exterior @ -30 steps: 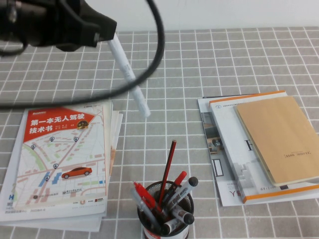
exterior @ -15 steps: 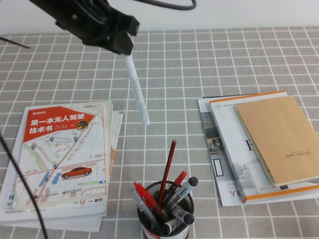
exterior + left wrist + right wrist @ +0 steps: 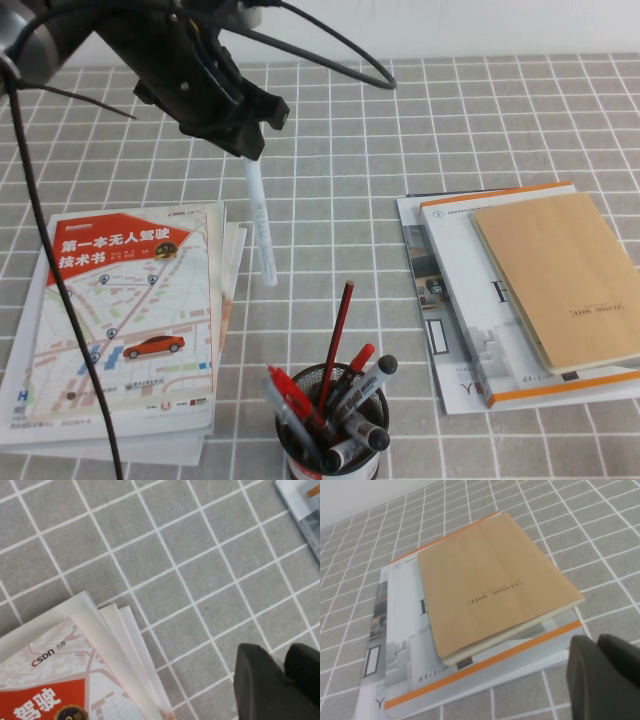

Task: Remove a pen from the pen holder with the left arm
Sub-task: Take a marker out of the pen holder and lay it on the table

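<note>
My left gripper (image 3: 245, 148) hangs over the table's left middle, shut on a white pen (image 3: 260, 225). The pen points down and slightly toward me, its tip just off the corner of the red map book (image 3: 125, 300). A black mesh pen holder (image 3: 298, 442) stands at the near edge, apart from the gripper, with several red and black pens and a red pencil (image 3: 337, 335) in it. In the left wrist view the left gripper (image 3: 282, 656) shows its two dark fingers close together above grey tiles. My right gripper (image 3: 598, 644) hovers beside the tan notebook (image 3: 490, 580), its fingers together on nothing.
A stack of booklets under the red map book (image 3: 55, 680) lies at the left. At the right lies a pile of white and orange books (image 3: 470, 330) topped by the tan notebook (image 3: 560, 280). A black cable (image 3: 50, 270) loops over the left stack.
My left arm has swung toward the table's middle and come lower, carrying the white pen down until its tip is beside the map book's corner.
</note>
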You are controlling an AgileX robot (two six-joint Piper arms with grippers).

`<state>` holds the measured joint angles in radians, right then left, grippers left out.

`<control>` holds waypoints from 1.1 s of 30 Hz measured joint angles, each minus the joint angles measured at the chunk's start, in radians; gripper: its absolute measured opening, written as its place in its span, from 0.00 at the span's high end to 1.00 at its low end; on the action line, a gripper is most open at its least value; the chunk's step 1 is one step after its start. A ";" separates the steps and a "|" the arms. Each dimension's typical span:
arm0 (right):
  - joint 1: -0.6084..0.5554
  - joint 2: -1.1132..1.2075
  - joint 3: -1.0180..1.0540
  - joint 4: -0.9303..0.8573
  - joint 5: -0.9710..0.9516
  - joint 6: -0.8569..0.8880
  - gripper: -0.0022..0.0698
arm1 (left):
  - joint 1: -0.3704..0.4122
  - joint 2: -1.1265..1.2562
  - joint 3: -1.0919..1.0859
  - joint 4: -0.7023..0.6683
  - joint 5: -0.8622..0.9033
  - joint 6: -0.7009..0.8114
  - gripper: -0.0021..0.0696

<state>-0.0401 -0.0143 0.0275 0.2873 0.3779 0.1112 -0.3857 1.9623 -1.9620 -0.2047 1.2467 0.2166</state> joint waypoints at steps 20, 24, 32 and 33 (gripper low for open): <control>0.000 0.000 0.000 0.000 0.000 0.000 0.99 | -0.021 0.146 0.000 0.077 -0.008 -0.011 0.88; 0.000 0.000 0.000 0.000 0.000 0.000 0.99 | -0.021 0.171 -0.010 0.085 -0.008 -0.027 0.88; 0.000 0.000 0.000 0.000 0.000 0.000 0.99 | -0.021 0.242 -0.059 0.085 -0.012 -0.089 0.88; 0.000 0.000 0.000 0.000 0.000 0.000 0.99 | -0.021 0.247 -0.059 0.085 -0.020 -0.094 0.88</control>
<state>-0.0401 -0.0143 0.0275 0.2873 0.3779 0.1112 -0.4067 2.2095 -2.0211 -0.1198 1.2267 0.1225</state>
